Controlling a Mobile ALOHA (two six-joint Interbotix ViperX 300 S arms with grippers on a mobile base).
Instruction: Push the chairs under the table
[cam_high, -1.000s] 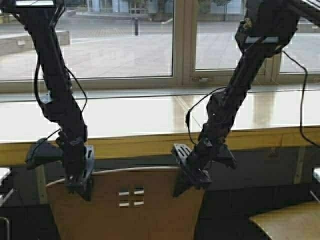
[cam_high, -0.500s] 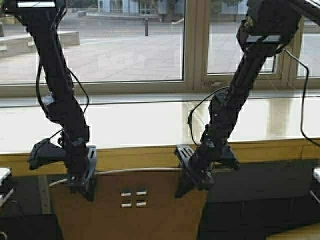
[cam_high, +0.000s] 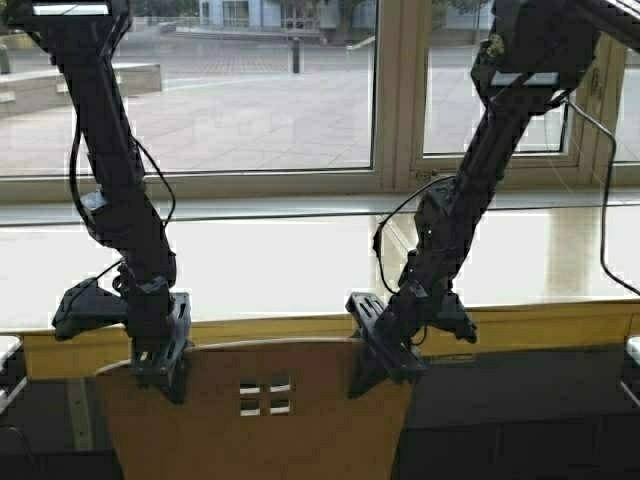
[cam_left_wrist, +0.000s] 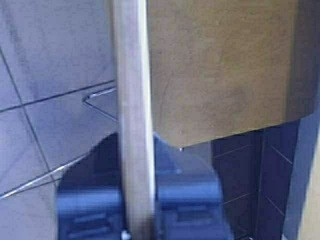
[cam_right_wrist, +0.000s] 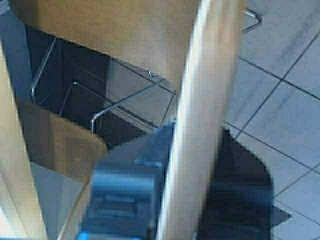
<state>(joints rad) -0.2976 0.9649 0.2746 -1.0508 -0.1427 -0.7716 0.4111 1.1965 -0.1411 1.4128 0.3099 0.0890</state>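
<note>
A light tan plywood chair (cam_high: 262, 425) with four small square cutouts stands at the bottom centre of the high view. The top edge of its back is still short of the thick front edge of the pale yellow-wood table (cam_high: 300, 255). My left gripper (cam_high: 160, 362) is shut on the back's top left corner. My right gripper (cam_high: 382, 362) is shut on its top right corner. In the left wrist view the back's edge (cam_left_wrist: 132, 125) runs between the fingers (cam_left_wrist: 187, 195), with the seat (cam_left_wrist: 220, 65) beyond. The right wrist view shows the back's edge (cam_right_wrist: 200, 125) clamped the same way.
Large windows run behind the table. A dark panel closes the space under it. Another tan chair (cam_right_wrist: 55, 145) with chrome legs shows beside this one in the right wrist view. White objects sit at the left (cam_high: 6, 348) and right (cam_high: 633, 348) edges.
The robot has driven forward with the chair held in both grippers. The chair back is now nearer the table's front edge. The second chair at the lower right has left the high view.
</note>
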